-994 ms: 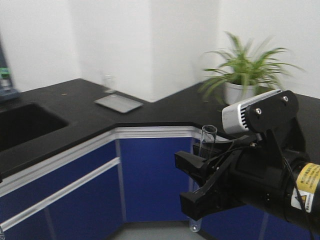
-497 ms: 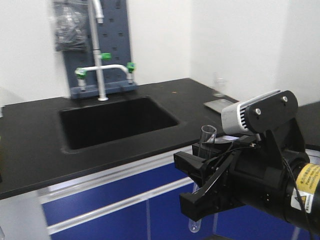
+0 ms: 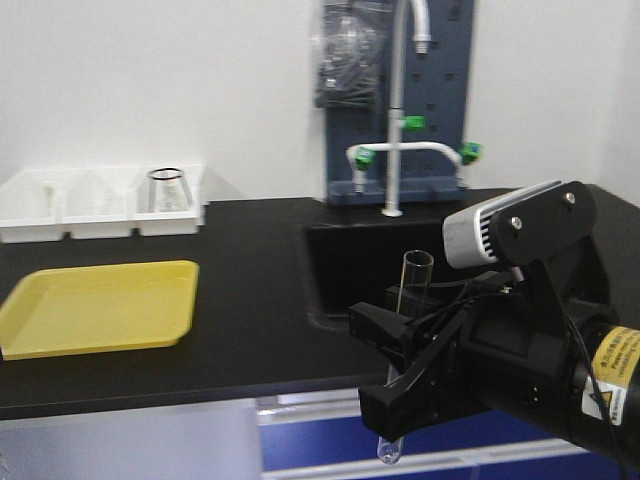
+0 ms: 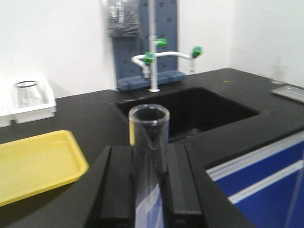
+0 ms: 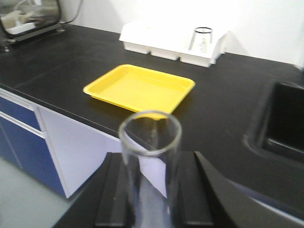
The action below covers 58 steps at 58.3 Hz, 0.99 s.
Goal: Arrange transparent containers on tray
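Note:
Both grippers hold a clear glass test tube upright. In the front view my right gripper [image 3: 385, 365] is shut on a test tube [image 3: 415, 275] off the counter's front edge, right of the yellow tray [image 3: 100, 305]. The right wrist view shows that tube [image 5: 150, 137] between the black fingers of the right gripper [image 5: 151, 166], with the empty tray [image 5: 140, 88] ahead. In the left wrist view my left gripper [image 4: 148, 156] is shut on a second tube [image 4: 149, 128]. The tray [image 4: 33, 164] lies to its left. The left arm is out of the front view.
White open bins [image 3: 100, 200] stand against the wall behind the tray, one holding a wire stand [image 3: 168, 190]. A black sink [image 3: 370, 255] with a tall faucet [image 3: 400, 150] lies right of the tray. The counter's front edge [image 3: 150, 400] runs above blue cabinets.
The whole front view has swung left: from the plant corner, past the sink, to the yellow tray and white bins. The right gripper keeps its hold on the tube.

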### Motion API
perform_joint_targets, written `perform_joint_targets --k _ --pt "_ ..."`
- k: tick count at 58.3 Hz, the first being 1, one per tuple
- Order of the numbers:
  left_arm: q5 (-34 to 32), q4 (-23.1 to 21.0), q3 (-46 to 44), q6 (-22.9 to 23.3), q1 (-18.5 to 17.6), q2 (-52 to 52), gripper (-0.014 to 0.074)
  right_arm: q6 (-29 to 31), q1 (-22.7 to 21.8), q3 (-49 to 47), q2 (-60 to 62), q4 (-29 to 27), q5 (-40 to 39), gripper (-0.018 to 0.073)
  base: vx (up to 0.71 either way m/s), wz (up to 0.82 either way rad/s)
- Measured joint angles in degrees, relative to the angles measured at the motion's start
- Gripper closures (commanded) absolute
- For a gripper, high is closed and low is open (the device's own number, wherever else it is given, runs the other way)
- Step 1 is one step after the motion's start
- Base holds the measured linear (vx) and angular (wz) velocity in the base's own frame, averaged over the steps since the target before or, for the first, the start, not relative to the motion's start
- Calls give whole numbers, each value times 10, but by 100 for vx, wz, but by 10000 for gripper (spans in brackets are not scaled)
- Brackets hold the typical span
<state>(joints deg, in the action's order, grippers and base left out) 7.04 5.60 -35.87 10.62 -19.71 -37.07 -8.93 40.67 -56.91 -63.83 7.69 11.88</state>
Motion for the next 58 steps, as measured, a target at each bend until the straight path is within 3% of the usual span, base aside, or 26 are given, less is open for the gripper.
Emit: perform_joint_targets --k 39,58 --pt "0 0 0 0 0 0 548 0 0 0 0 0 0 550 25 56" --pt "0 0 0 0 0 0 548 0 0 0 0 0 0 550 26 27"
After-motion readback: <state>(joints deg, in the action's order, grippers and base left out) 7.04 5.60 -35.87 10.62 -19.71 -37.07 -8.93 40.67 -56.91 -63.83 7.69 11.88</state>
